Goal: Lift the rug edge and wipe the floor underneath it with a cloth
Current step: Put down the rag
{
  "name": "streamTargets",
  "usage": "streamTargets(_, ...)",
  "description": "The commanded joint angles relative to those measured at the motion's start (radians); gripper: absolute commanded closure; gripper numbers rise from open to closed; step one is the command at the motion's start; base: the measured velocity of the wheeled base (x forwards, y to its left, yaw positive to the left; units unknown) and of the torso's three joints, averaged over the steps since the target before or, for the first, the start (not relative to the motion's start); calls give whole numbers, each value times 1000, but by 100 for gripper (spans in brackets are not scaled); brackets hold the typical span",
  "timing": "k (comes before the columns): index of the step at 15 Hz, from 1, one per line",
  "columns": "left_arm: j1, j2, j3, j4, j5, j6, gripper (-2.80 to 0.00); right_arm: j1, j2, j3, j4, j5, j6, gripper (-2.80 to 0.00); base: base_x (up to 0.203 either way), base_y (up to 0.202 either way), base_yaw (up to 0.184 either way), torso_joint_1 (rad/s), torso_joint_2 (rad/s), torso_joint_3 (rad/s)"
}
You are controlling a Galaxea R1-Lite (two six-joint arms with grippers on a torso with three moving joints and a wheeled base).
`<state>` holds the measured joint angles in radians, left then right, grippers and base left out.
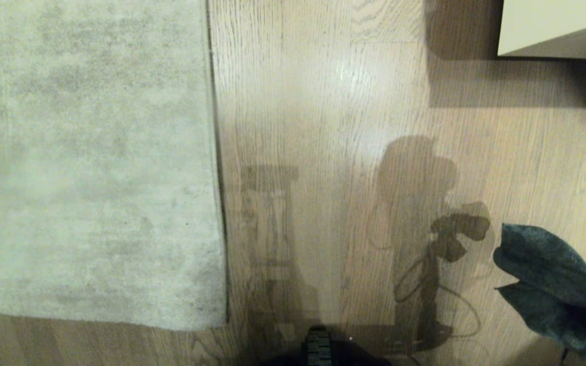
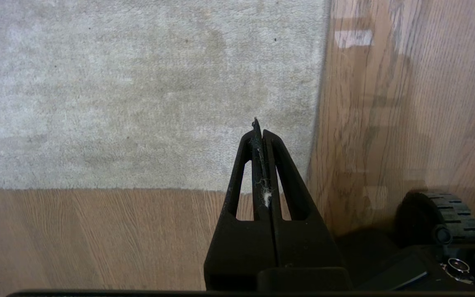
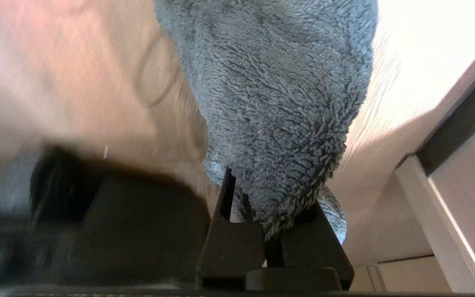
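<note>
The pale grey-beige rug [image 1: 89, 152] covers the left of the head view. The rug edge [image 1: 216, 152] runs straight down to a square corner [image 1: 222, 323] and lies flat on the wood-plank floor [image 1: 333, 127]. My left gripper [image 2: 259, 128] is shut and empty apart from a bit of lint. It hangs over the rug [image 2: 138, 90] close to that corner and the rug edge [image 2: 319, 107]. My right gripper [image 3: 258, 198] is shut on the dark teal-grey cloth [image 3: 278, 103]. In the head view the cloth [image 1: 547, 274] shows at the lower right above the floor, and it hides the right fingertips.
A pale cabinet [image 1: 557, 25] stands at the far right, and its side [image 3: 460, 185] also shows in the right wrist view. My base's black wheel [image 1: 318, 348] is at the bottom middle, near the rug corner. Shadows of my arms fall on the bare planks.
</note>
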<state>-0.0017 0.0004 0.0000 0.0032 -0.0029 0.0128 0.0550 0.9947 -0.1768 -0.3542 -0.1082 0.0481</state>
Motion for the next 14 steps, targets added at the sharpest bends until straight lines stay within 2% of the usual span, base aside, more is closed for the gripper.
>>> streamTargets(1,1,0,0,0,0,1,0,-14,207,-3,-145,-15,19,0,0,0,0,0,0,0)
streamTargets(3,0,0,0,0,0,1,0,-42,294,-23,-256,-22,26,0,0,0,0,0,0,0)
streamTargets(5,1,0,0,0,0,0,0,-86,370,-67,-312,-28,26,0,0,0,0,0,0,0)
streamTargets(10,0,0,0,0,0,1,0,-154,491,-205,-367,-101,24,0,0,0,0,0,0,0)
streamTargets(14,0,0,0,0,0,0,0,-181,517,-250,-366,-111,17,0,0,0,0,0,0,0)
